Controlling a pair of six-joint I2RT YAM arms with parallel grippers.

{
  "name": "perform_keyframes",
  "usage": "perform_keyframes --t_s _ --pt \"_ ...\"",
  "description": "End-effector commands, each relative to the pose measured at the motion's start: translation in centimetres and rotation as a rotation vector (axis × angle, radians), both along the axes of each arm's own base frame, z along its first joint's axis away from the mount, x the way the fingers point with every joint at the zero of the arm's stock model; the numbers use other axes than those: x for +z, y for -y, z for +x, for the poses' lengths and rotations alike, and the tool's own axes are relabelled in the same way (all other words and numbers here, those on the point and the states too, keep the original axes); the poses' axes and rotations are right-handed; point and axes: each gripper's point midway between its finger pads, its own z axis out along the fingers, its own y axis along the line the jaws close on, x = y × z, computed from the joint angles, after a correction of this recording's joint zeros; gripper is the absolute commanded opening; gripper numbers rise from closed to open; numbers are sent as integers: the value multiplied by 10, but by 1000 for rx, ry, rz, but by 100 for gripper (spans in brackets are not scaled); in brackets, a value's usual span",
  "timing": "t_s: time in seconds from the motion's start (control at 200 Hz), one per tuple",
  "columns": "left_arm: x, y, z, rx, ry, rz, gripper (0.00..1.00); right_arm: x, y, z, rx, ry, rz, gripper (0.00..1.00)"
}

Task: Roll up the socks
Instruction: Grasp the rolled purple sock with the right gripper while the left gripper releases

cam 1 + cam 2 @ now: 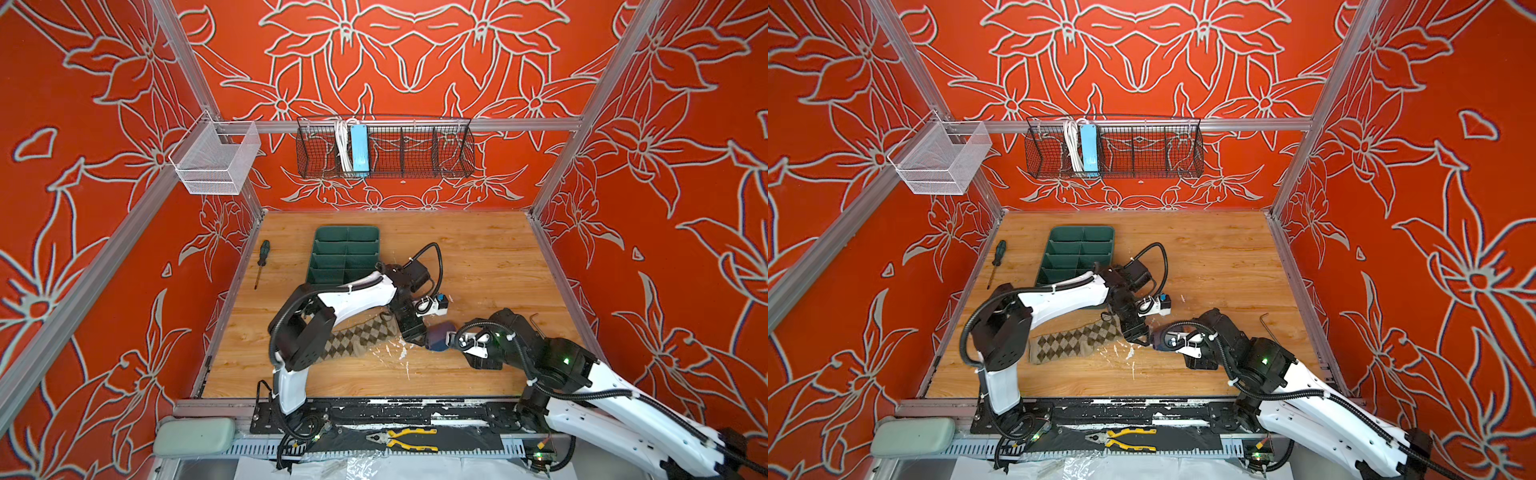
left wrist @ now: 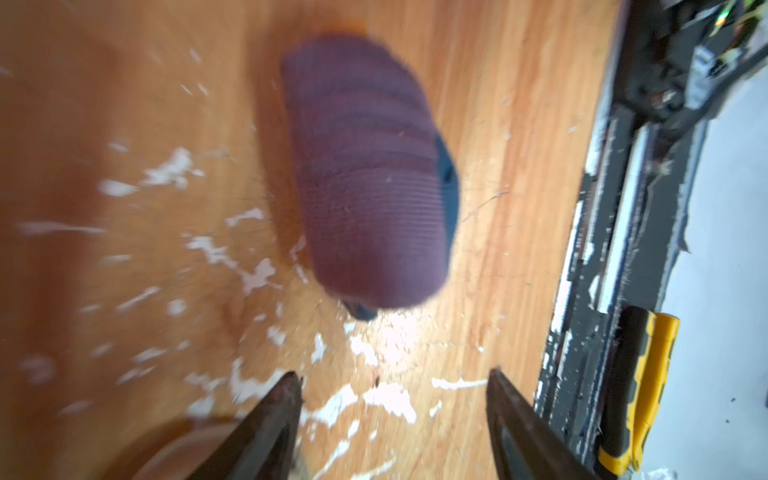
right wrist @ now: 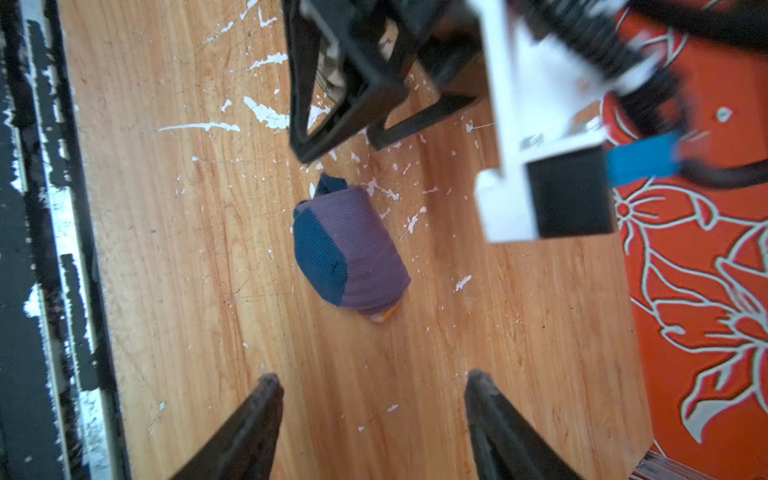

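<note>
Right wrist view, right gripper [image 3: 374, 374]: jaws spread wide, nothing held.
Left gripper [image 2: 394, 372]: jaws apart, empty.
Purple sock [image 3: 353, 253]: rolled up, lying free at 4 o'clock of the desk [image 3: 187, 249] centre.
Argyle sock [image 1: 357, 338]: flat, at 7 o'clock.

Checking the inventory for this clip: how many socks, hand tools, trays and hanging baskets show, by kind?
Socks: 2, rolled ribbed purple sock, flat beige-olive argyle sock
Hand tools: 3, black-handled screwdriver, yellow-handled pliers, bent metal hex key
Trays: 1, dark green divided plastic tray
Baskets: 2, white mesh basket, black wire basket
Total: 8
</note>
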Motion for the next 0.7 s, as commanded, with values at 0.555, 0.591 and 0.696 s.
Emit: perform_keyframes --t_s 0.555,0.591,0.696 --pt "156 -139 21 560 849 -309 86 -55 -59 54 216 -334 -157 85" --pt "154 -143 20 571 851 -305 86 -60 -61 57 222 -346 -167 85" --pt "149 -150 16 587 856 -296 87 -74 -66 62 242 -393 -199 85"
